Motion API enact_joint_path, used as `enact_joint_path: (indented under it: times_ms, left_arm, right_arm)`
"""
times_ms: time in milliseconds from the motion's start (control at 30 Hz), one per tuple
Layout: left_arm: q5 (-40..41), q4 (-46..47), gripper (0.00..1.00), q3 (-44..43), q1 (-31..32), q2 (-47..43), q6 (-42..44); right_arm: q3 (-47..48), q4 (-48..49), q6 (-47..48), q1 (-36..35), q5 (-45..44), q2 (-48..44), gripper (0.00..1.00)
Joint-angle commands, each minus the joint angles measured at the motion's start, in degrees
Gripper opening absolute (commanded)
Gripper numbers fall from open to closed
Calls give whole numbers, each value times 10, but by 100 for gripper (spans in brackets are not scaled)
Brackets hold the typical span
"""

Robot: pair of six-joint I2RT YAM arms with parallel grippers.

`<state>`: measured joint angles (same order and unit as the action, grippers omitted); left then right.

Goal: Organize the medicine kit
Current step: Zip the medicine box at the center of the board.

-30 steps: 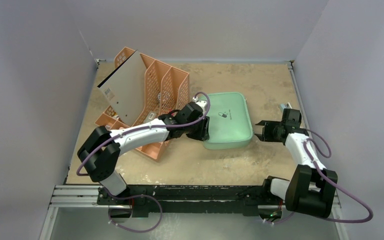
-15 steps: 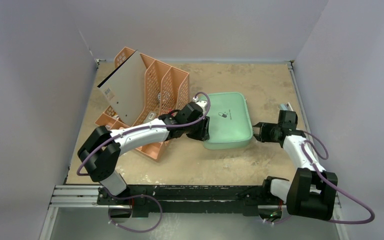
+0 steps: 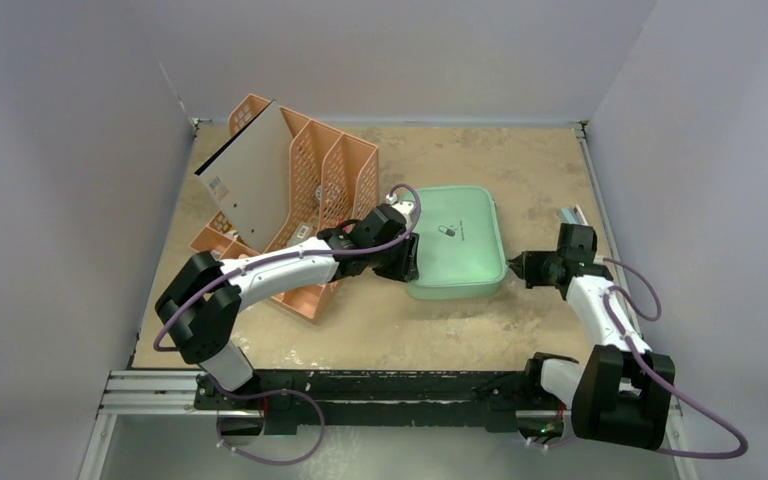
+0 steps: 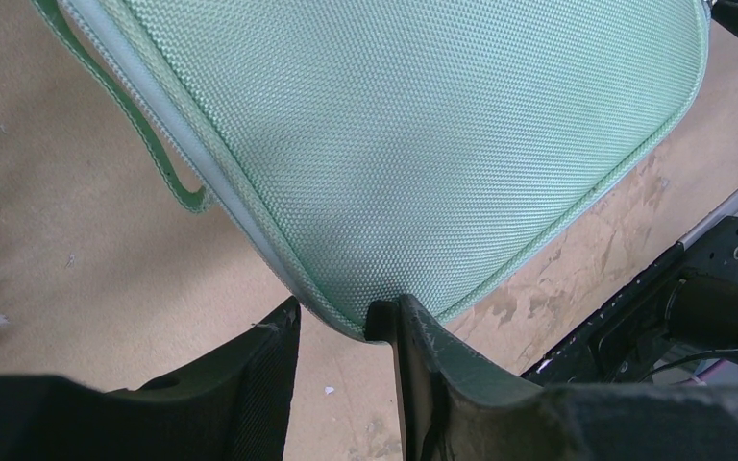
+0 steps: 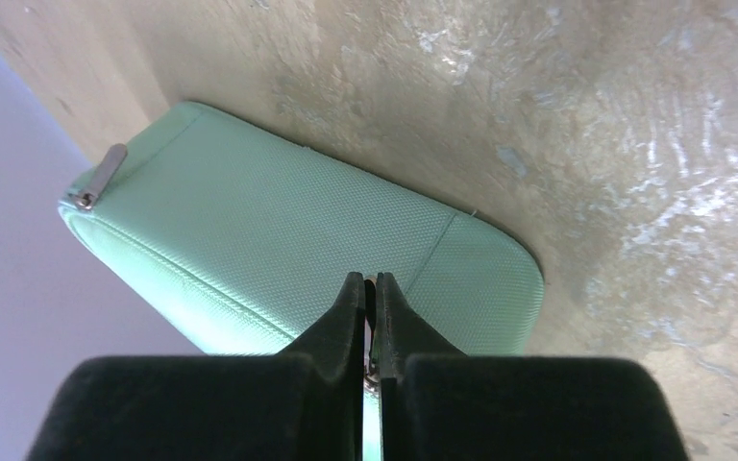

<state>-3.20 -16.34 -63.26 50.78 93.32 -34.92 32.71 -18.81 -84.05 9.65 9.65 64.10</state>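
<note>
The mint-green medicine kit (image 3: 455,240) lies closed and flat on the table. My left gripper (image 3: 407,264) is at its near left corner. In the left wrist view that rounded corner (image 4: 346,288) sits between my two fingers, which press on it from either side (image 4: 341,312). My right gripper (image 3: 513,266) is at the kit's near right edge. Its fingers are shut (image 5: 369,280) over the kit's side wall (image 5: 279,230), with a small silvery zipper pull pinched between the pads. Another zipper pull (image 5: 96,178) lies at the kit's far corner.
An orange mesh file rack (image 3: 330,170) stands tilted at the back left, with a large grey board (image 3: 250,180) leaning in it; my left arm lies across its front. A green strap loop (image 4: 168,178) hangs from the kit's side. Grey walls enclose the table.
My right gripper moved left to the kit's edge and closed from open onto the zipper pull. The left gripper and the kit stayed where they were.
</note>
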Motion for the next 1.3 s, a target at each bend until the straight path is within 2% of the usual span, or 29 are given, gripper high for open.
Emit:
enact_joint_path:
  times_ms: [0,100,200,300,433,600,767,867,1033,1267]
  left_arm:
    - [9,1,37,-5,3,10,3]
    - [7,5,36,-5,4,11,-1]
    - [0,4,36,-10,5,12,0]
    - [4,-26,40,-33,5,-1,28]
    - [9,-34,45,-50,5,-46,110]
    - [13,-17,47,-54,13,-96,206]
    - [-20,41,48,-19,77,-106,407]
    - [-33,53,53,-12,124,-84,526]
    - [-36,110,56,-6,152,-39,602]
    - [15,194,56,8,154,16,670]
  right_arm:
    - [-2,-75,77,-3,-14,-26,0]
    - [-24,-32,97,-3,-3,-33,0]
    - [-50,27,107,-3,49,-33,0]
    - [-48,63,113,-3,76,-26,0]
    - [-8,56,158,-2,90,-7,0]
    - [-12,82,149,-3,88,-36,0]
    - [0,96,163,-2,83,-55,0]
    - [-1,119,163,0,116,-35,0]
    - [-15,152,155,0,140,-14,0]
    - [-8,128,170,1,133,-13,0]
